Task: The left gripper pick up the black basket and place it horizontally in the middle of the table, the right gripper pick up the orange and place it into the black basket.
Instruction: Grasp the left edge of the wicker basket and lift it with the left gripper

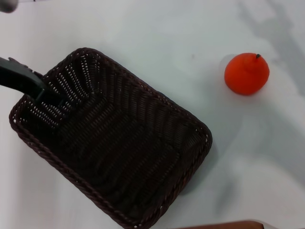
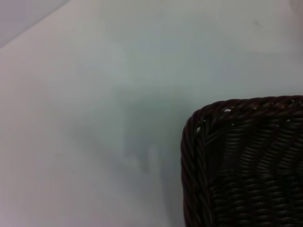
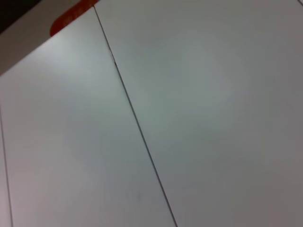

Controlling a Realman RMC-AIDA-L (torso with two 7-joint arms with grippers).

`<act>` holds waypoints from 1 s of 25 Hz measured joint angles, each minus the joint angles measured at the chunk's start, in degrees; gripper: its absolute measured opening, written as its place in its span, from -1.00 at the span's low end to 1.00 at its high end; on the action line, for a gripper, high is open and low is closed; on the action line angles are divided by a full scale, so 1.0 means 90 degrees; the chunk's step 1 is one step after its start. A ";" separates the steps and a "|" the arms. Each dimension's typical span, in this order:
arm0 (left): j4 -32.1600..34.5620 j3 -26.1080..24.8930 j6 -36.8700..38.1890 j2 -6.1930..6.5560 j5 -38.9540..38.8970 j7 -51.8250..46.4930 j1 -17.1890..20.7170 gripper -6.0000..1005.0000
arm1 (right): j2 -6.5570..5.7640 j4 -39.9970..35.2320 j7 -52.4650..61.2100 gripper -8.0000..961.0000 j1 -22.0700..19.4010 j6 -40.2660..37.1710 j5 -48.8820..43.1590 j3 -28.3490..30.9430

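The black basket (image 1: 114,143) lies on the white table (image 1: 157,33), turned diagonally, filling the left and middle of the head view. My left gripper (image 1: 47,93) comes in from the left and is shut on the basket's rim at its far-left side, with one finger inside the wall. A corner of the basket shows in the left wrist view (image 2: 246,161). The orange (image 1: 247,74) sits on the table to the right of the basket, well apart from it, stem nub up. My right gripper is out of view; its wrist view shows mostly a bare white surface.
A brown edge (image 1: 224,224) shows at the bottom of the head view. In the right wrist view a thin dark seam (image 3: 137,127) crosses the white surface and an orange-red label (image 3: 71,16) sits at its far edge.
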 joint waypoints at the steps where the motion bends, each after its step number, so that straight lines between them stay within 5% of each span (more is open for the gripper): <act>1: 0.0076 0.0027 0.0021 -0.0003 0.0031 0.0000 -0.0039 0.72 | -0.0001 -0.0002 0.0055 0.97 0.0004 0.0057 0.0000 0.0018; 11: 0.0509 0.0323 0.0307 0.0002 0.0201 0.0047 -0.0177 0.69 | -0.0012 -0.0016 0.0312 0.97 -0.0038 0.0257 0.0000 0.0154; 21: 0.0516 0.0384 0.0585 -0.0013 0.0428 -0.0325 -0.0223 -0.21 | -0.0023 -0.0211 0.0591 0.97 -0.0006 0.0324 0.0010 0.0313; 25: 0.0527 0.0394 0.0649 -0.0016 0.0578 -0.0541 -0.0259 -0.39 | -0.0019 -0.0321 0.0737 0.97 0.0033 0.0347 0.0077 0.0378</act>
